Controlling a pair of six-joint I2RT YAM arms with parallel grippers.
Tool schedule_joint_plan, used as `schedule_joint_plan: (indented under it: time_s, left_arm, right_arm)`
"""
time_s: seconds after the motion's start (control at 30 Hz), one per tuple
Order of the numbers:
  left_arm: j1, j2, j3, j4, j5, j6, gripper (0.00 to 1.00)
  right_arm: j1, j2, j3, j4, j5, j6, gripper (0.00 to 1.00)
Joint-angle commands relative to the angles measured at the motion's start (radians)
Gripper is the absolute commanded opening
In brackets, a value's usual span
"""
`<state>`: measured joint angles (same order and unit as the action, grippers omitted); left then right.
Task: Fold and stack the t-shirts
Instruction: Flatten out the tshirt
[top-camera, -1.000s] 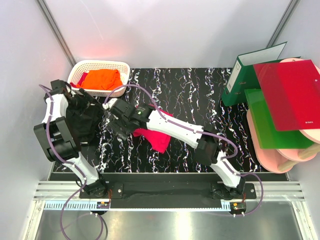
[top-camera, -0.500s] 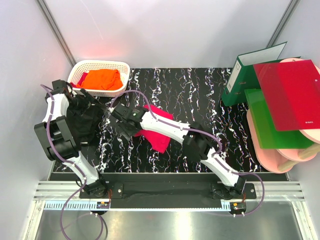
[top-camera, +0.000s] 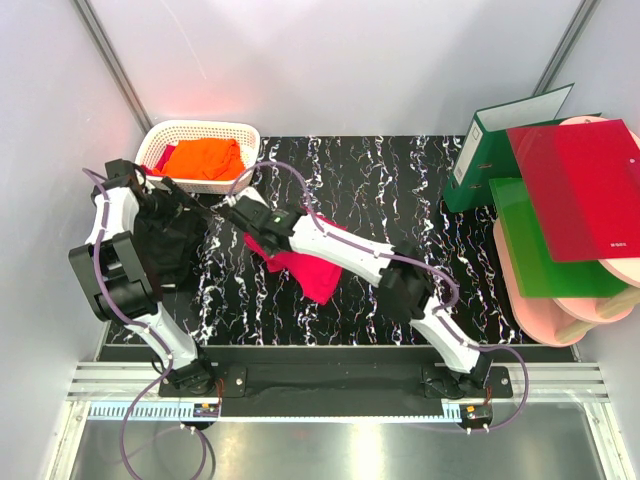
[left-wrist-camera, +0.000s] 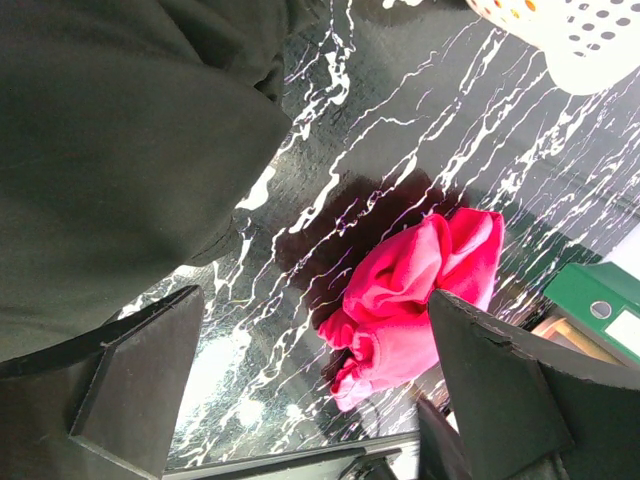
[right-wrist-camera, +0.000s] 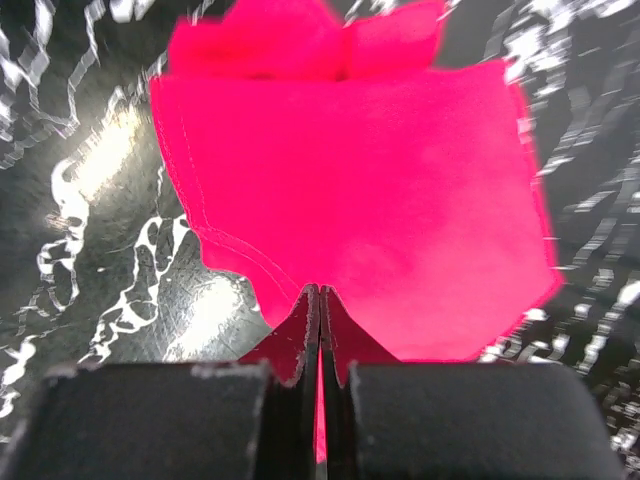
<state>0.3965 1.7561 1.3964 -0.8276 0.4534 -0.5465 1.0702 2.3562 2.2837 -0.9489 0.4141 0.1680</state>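
Right fingers are shut, empty, above the crimson-pink t-shirt; left fingers gape beside the black t-shirt.

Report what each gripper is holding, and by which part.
Right gripper: jaws shut above the crimson-pink t-shirt, holding nothing. Left gripper: jaws open, holding nothing.
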Motion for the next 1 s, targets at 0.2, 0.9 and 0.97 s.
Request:
schedule_joint_plan:
  time_s: [0.2,0.9,0.97]
  left_arm:
    - [-0.01,-0.018,-0.004,0.044,0.036,0.014,0.99]
    - [-0.019,0.028,-0.005,0.047,0.048,0.033,0.99]
    - [-0.019,0.031,-0.002,0.047,0.051,0.033,0.99]
  right_arm:
    - [-0.001,-0.192,-0.052,0.021,0.087,-0.082,0.01]
    - [-0.003,-0.002,-0.001,0.029,-0.331,-0.019,0.89]
    - [-0.004,0.014,-0.001,0.029,-0.295,-0.001,0.89]
